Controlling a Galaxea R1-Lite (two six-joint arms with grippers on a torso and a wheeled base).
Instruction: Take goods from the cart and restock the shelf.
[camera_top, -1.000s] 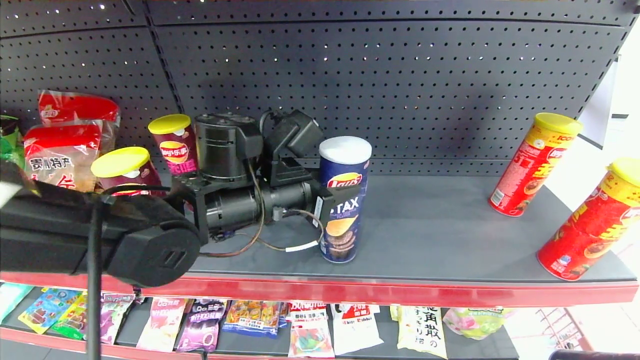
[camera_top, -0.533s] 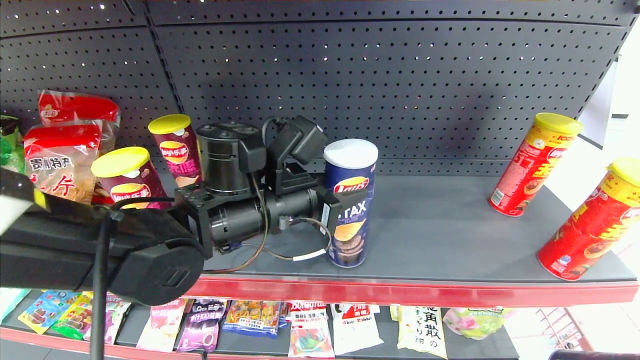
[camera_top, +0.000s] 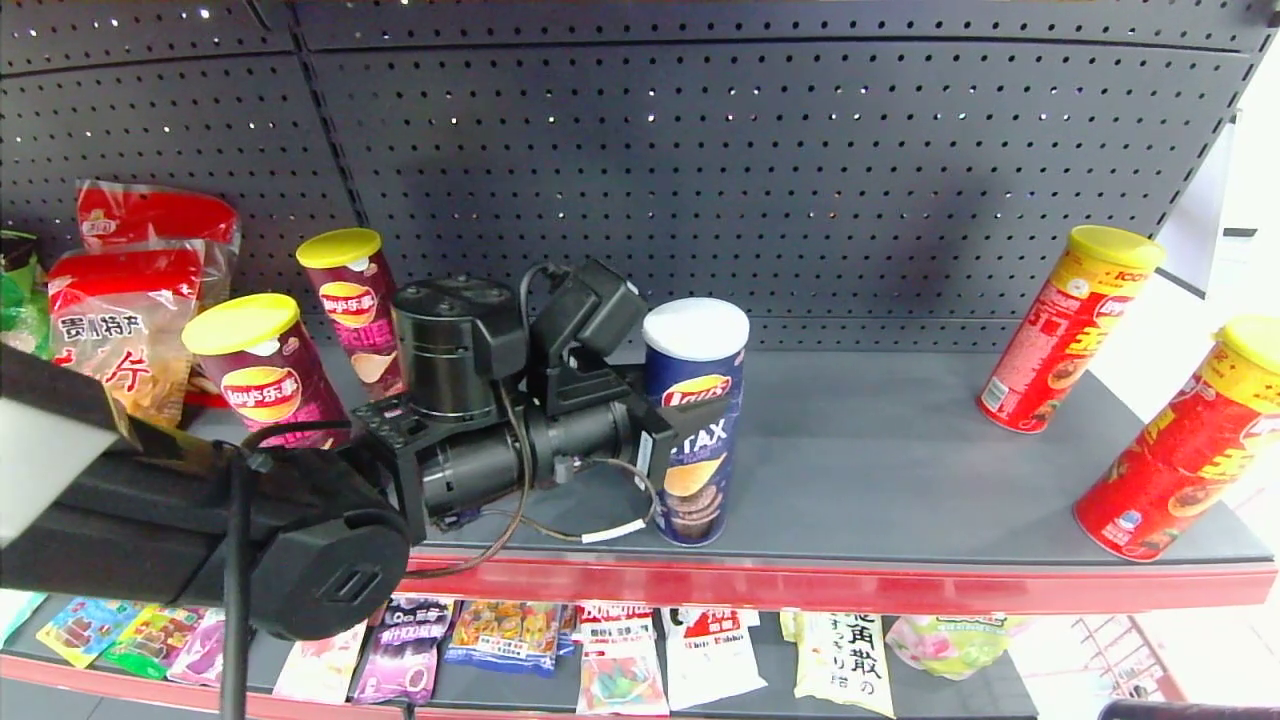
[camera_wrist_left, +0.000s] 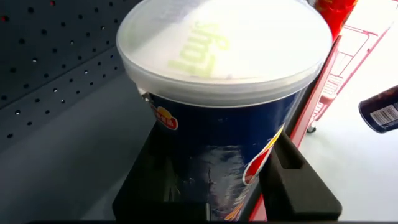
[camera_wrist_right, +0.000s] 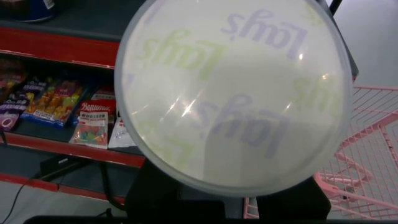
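Note:
A blue chips can (camera_top: 695, 410) with a white lid stands upright close to the front edge of the grey shelf (camera_top: 880, 470), between the purple cans and the red ones. My left gripper (camera_top: 668, 432) is shut on its side from the left; in the left wrist view the black fingers (camera_wrist_left: 295, 180) flank the can (camera_wrist_left: 224, 143) just under the lid. My right gripper (camera_wrist_right: 230, 208) holds a second chips can (camera_wrist_right: 233, 93) away from the shelf, its clear lid facing the camera. That can's dark end (camera_wrist_left: 379, 109) is visible in the left wrist view.
Two purple cans with yellow lids (camera_top: 262, 365) (camera_top: 352, 290) stand left of the arm, with red snack bags (camera_top: 120, 300) beyond. Two red cans (camera_top: 1070, 325) (camera_top: 1185, 450) lean at the right. Snack packets (camera_top: 620, 660) fill the lower shelf. A pink cart (camera_wrist_right: 373, 155) stands below.
The left arm has drawn back and lowered, bringing the blue can closer to the shelf's front edge. The purple cans now show more fully behind the arm.

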